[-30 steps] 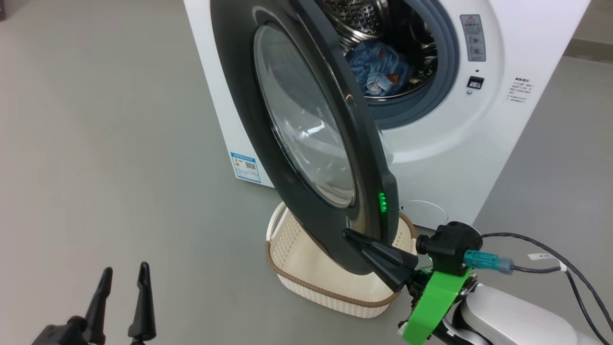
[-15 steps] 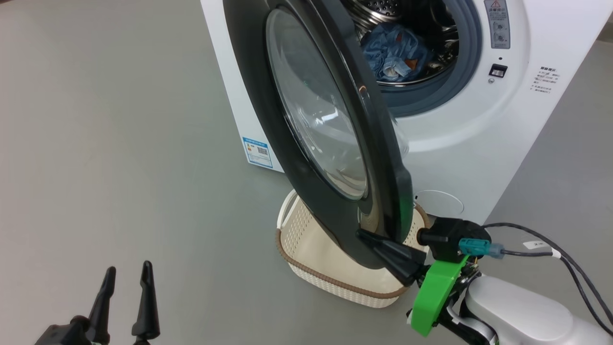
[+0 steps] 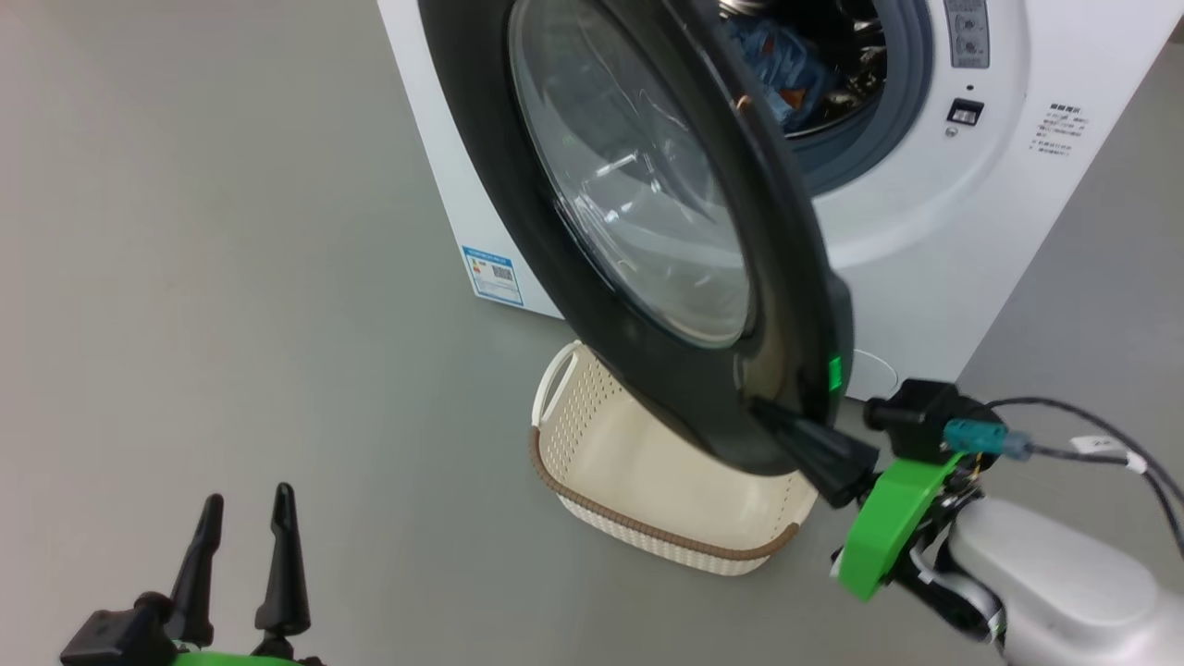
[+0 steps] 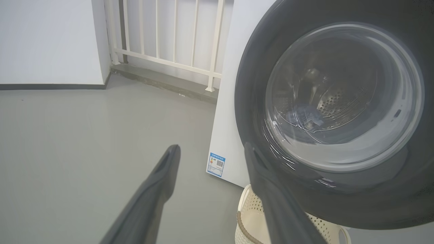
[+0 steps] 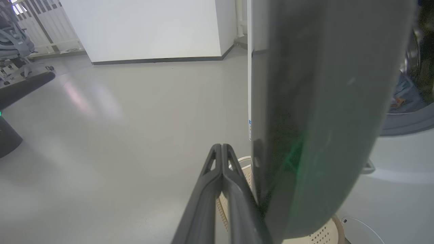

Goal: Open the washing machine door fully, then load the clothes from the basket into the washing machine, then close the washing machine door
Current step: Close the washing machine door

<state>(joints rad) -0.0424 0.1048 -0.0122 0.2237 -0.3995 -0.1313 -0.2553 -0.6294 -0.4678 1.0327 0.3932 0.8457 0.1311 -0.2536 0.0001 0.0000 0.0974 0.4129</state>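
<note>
Roughly by size. Washing machine (image 3: 934,240): white, on the grey floor, drum mouth exposed. Washing machine door (image 3: 638,185): partly swung out, black rim hanging over the basket (image 3: 638,472), which sits on the floor just in front of the machine. Clothes (image 3: 782,74): blue bundle inside the drum, glimpsed past the door's edge. Right gripper (image 3: 762,409): jaws pressed together, holding nothing, tips against the door's lower rim. Left gripper (image 3: 248,496): jaws parted, empty, low and well apart from the door.
</note>
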